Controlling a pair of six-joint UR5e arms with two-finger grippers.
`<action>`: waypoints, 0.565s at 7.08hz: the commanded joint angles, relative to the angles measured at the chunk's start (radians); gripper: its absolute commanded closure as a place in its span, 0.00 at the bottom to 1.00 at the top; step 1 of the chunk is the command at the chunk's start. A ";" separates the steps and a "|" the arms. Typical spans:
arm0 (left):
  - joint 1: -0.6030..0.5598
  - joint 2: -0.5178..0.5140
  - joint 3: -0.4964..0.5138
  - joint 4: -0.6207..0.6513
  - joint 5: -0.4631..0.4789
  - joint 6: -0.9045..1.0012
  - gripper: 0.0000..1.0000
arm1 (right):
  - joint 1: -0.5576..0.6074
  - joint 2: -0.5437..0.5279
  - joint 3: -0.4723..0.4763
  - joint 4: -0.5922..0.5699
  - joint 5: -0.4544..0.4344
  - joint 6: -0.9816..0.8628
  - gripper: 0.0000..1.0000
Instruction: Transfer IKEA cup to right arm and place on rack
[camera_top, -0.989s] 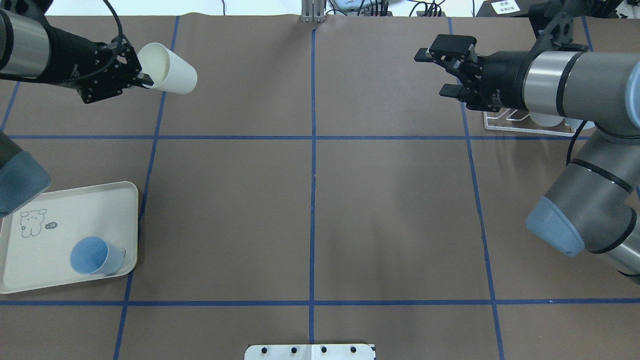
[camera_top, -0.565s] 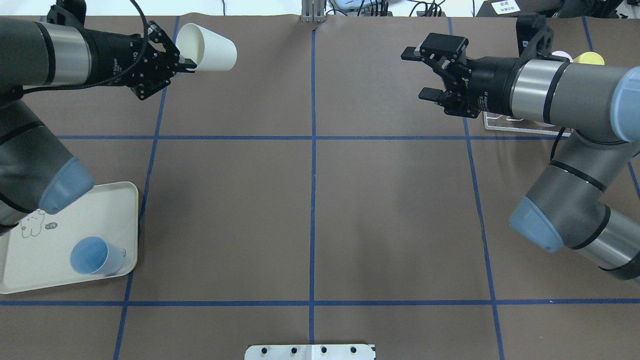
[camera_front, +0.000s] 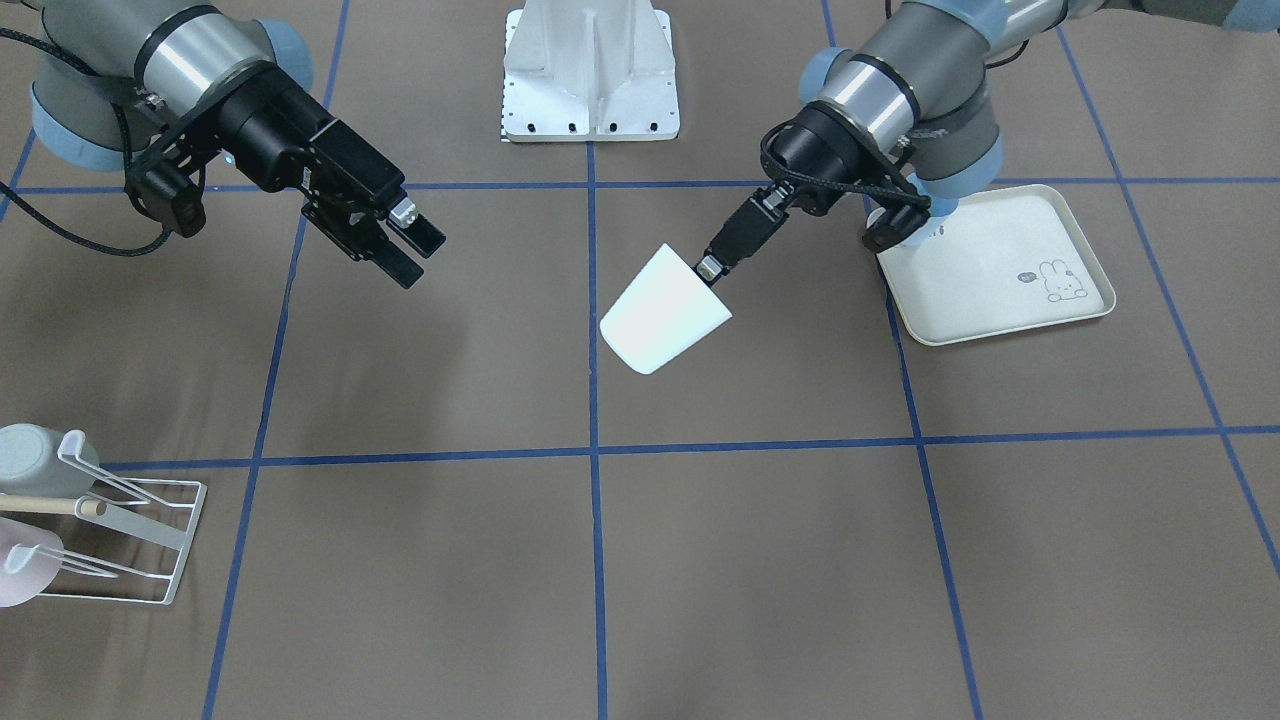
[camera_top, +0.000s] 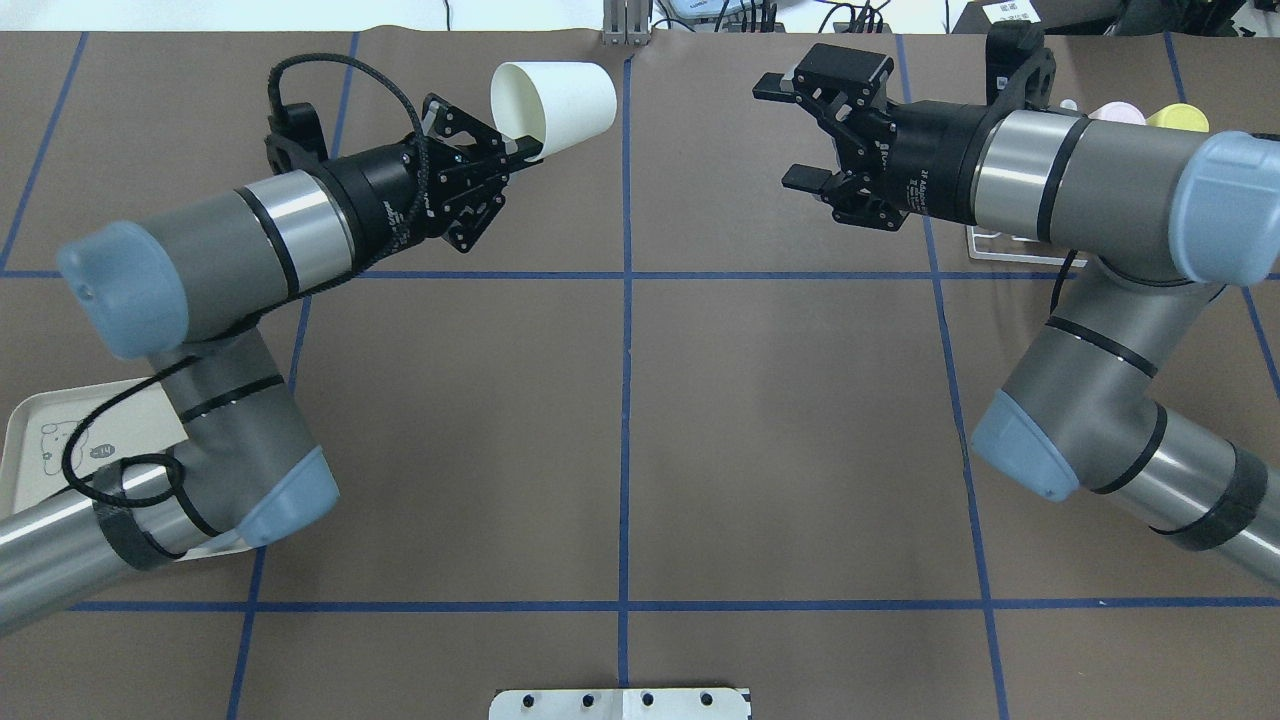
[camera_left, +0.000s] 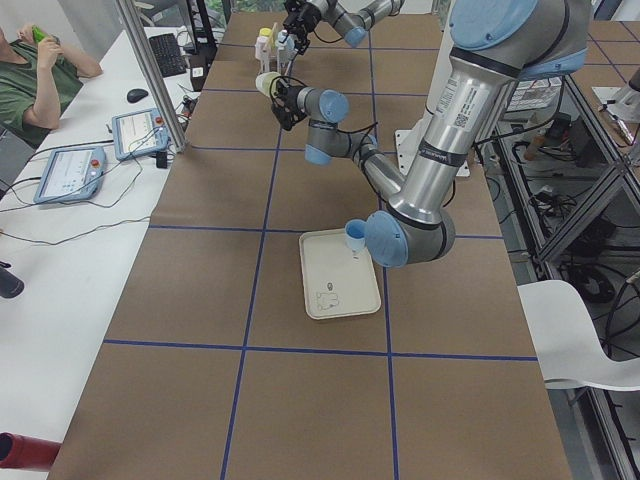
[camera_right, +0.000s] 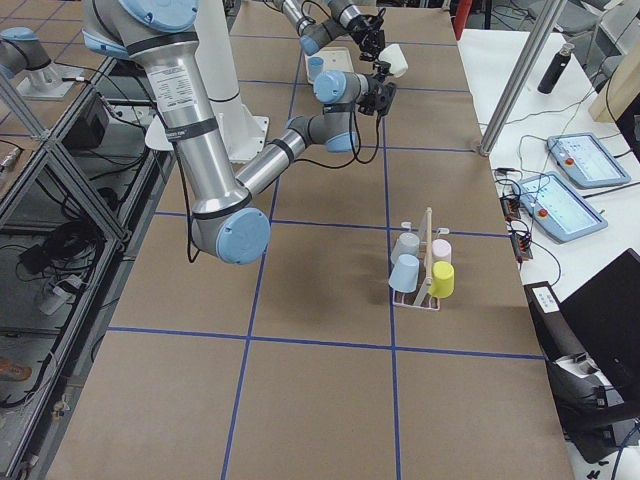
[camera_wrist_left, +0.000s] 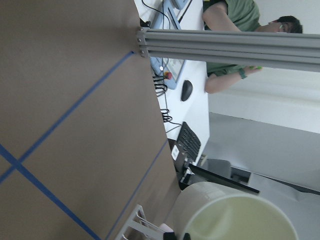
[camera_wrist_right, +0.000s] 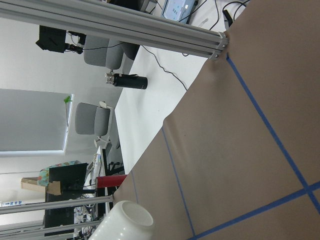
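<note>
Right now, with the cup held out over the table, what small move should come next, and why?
Probably the right gripper should ease toward the cup. Its jaws are open and face the cup's closed end, but a clear gap separates them. The left gripper pinches the cup by its rim, so the body is free to grasp.

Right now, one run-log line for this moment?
phase: pre-handover | left gripper: shut on white cup | right gripper: open, empty | rack: holds other cups

White cup (camera_top: 560, 95), brown table (camera_top: 800, 400) gridded in blue, cream rabbit-print tray (camera_front: 970, 285).
</note>
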 joint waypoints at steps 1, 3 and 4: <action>0.107 -0.081 0.146 -0.230 0.189 -0.033 1.00 | -0.057 0.002 -0.014 0.093 -0.080 0.008 0.00; 0.132 -0.106 0.162 -0.259 0.217 -0.035 1.00 | -0.063 0.006 -0.016 0.106 -0.081 0.026 0.00; 0.148 -0.118 0.162 -0.263 0.243 -0.035 1.00 | -0.063 0.006 -0.021 0.109 -0.081 0.026 0.00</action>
